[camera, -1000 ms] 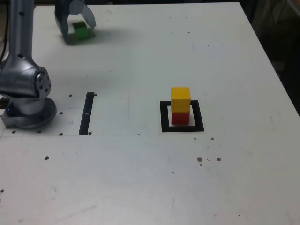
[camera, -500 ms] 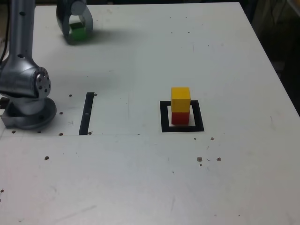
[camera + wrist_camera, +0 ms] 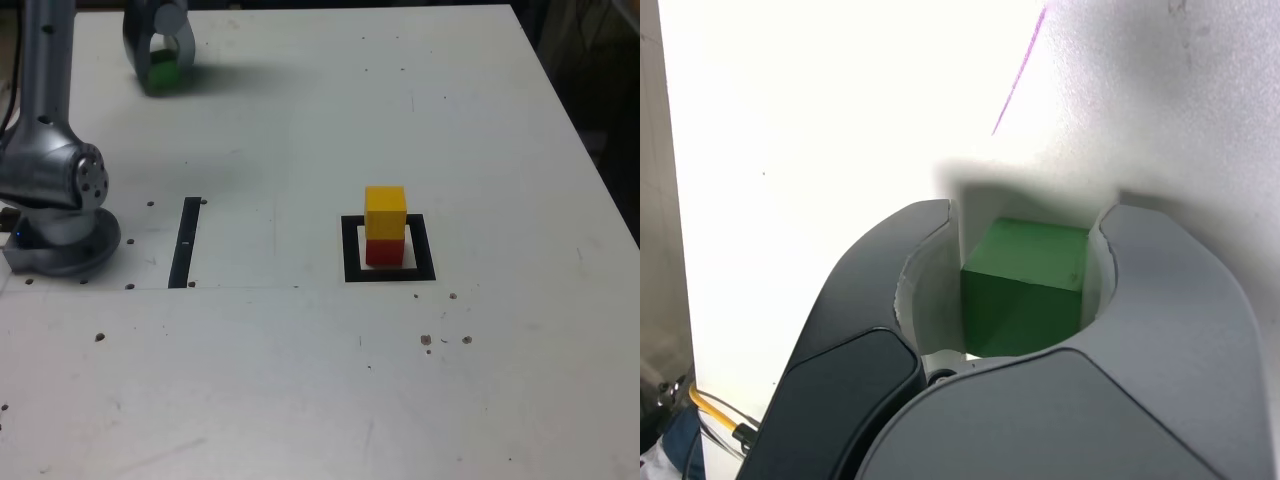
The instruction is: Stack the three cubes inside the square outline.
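Now, curved grey pincer clamped on matte green cube — smooth white table.

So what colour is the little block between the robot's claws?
Green, plain and matte; the wrist view shows it best, sitting between the gripper jaws.

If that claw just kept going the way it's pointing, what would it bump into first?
The gripper points down at the table, and the green cube already sits between its jaws, which look closed against it. So nothing else is in the way: going on, it would most likely press straight into the tabletop.
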`<act>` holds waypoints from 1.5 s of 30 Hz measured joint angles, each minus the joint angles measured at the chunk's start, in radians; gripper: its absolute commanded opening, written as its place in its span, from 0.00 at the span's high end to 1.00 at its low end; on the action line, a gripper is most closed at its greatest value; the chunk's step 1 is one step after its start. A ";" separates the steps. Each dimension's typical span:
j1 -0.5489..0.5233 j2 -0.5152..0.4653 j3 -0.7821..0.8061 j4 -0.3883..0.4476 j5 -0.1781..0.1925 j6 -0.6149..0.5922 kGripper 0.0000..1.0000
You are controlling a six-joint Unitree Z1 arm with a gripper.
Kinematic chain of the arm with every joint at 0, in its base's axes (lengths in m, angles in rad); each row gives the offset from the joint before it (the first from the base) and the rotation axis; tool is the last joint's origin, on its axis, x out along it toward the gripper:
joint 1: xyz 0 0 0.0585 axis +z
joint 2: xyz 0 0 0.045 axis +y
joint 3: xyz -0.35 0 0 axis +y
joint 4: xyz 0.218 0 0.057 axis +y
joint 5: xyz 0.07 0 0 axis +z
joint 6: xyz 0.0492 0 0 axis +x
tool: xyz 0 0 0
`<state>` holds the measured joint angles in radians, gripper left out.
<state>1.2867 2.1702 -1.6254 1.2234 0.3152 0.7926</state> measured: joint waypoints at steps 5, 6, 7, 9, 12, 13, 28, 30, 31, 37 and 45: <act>-0.014 -0.018 0.014 0.000 -0.012 0.000 0.68; -0.020 -0.028 0.017 0.000 -0.018 0.000 0.68; -0.028 -0.040 0.020 0.000 -0.026 0.000 0.68; -0.050 -0.071 0.026 0.001 -0.047 0.000 0.68; -0.094 -0.118 0.044 0.010 -0.089 -0.001 0.68; -0.110 -0.131 0.053 0.015 -0.100 -0.006 0.68; -0.449 -0.329 0.144 0.134 -0.177 -0.199 0.68; -0.502 -0.344 0.145 0.148 -0.176 -0.234 0.68; -0.526 -0.349 0.145 0.158 -0.174 -0.251 0.68; -0.680 -0.365 0.118 0.226 -0.158 -0.342 0.69; -0.863 -0.364 0.039 0.315 -0.164 -0.435 0.69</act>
<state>0.4239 1.8060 -1.5868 1.5383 0.1517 0.3581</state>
